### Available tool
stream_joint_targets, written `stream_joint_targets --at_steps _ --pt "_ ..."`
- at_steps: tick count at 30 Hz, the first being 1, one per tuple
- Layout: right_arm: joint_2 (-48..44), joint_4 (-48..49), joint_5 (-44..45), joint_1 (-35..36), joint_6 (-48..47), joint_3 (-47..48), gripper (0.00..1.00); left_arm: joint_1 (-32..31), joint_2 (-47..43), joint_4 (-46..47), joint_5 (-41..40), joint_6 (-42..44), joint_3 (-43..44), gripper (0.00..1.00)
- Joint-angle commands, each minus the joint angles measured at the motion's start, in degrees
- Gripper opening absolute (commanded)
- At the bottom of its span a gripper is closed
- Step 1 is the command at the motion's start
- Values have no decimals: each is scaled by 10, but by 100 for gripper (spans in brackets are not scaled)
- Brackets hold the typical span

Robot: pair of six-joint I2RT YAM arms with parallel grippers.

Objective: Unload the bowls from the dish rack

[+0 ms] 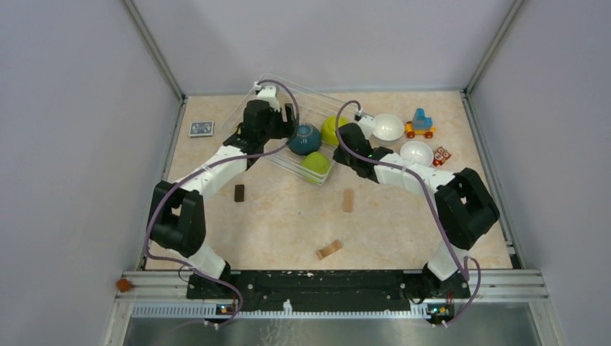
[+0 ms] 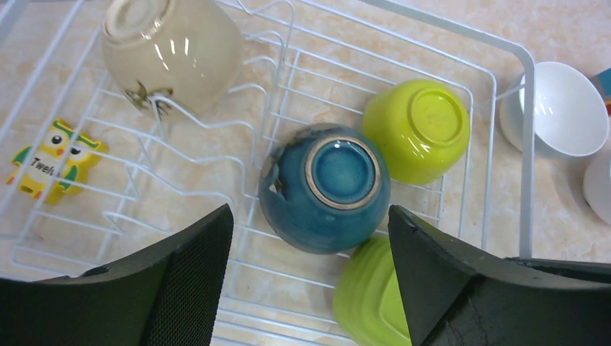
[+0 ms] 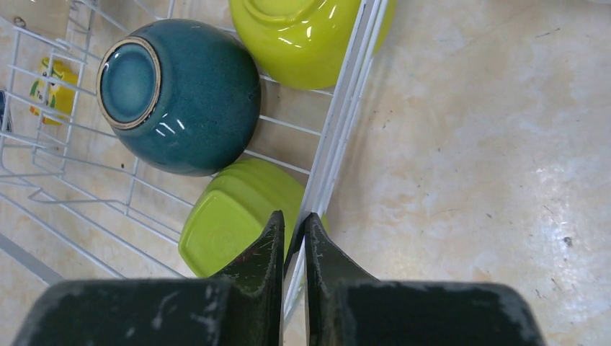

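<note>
The right gripper [image 3: 294,225] is pinching shut on a side wire of the dish rack [image 3: 344,108]; the left gripper [image 2: 308,216] is hanging wide open and empty over the upturned teal bowl [image 2: 324,187] inside it. Lime bowls [image 2: 418,130] are crowding that bowl at one and five o'clock, so a descending finger is risking a jam. Any right-arm tug is risking dragging the rack.

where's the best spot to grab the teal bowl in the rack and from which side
Grip the teal bowl across its rounded outer wall, coming from straight above. It sits upside down in the dish rack, foot ring up and rim hidden. The open left gripper hangs over it, one finger on either side.
</note>
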Motion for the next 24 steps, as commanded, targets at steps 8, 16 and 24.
stream_joint_targets --at_steps 8,16,24 --pt "-116 -5 -20 6 -75 -62 0 0 -33 34 -53 22 -13 86" --pt "-188 40 -86 6 -129 -137 0 0 -47 29 -76 12 -16 99" --pt "-211 38 -111 6 -172 -162 0 0 -85 53 -102 -17 -47 99"
